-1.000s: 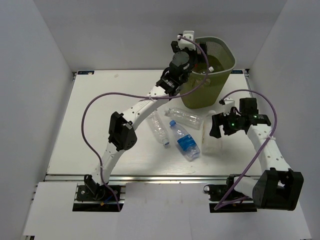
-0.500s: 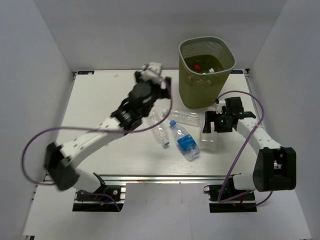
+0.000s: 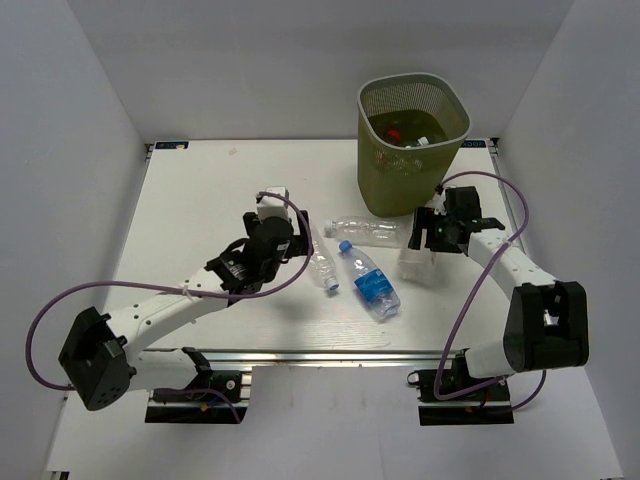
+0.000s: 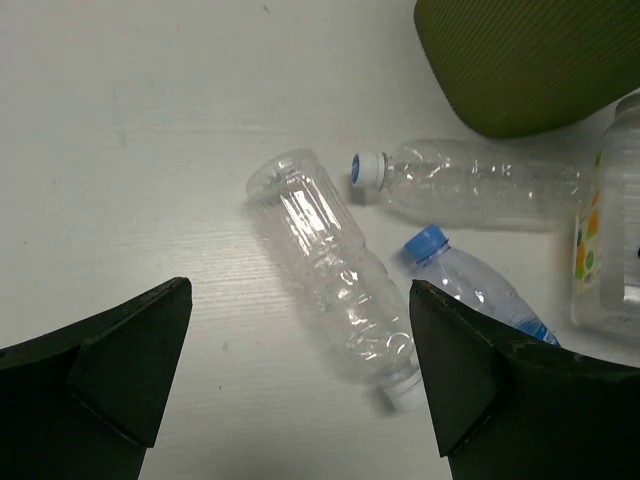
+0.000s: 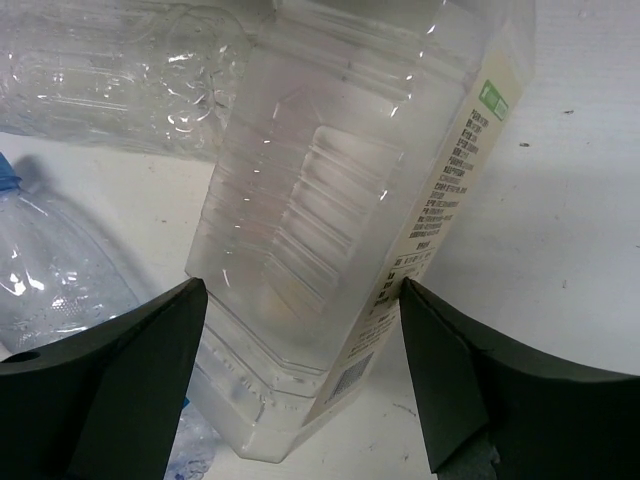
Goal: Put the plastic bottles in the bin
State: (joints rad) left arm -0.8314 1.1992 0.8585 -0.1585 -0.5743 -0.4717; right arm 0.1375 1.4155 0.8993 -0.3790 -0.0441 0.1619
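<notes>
Robot lab w/ white-walled booth [image 3: 100, 80]

Bin [image 4: 520, 60] wholly below top edge

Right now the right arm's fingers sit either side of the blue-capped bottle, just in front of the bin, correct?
No. The right arm's fingers sit either side of the square-sided clear bottle with the printed label, just in front of the bin; the blue-capped bottle lies apart. The right wrist view shows it.

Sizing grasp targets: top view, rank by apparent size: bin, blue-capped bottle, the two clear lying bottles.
1. bin
2. blue-capped bottle, slightly bulkier than the clear ones
3. clear bottle by the bin and clear bottle on the left: look alike, unranked
</notes>
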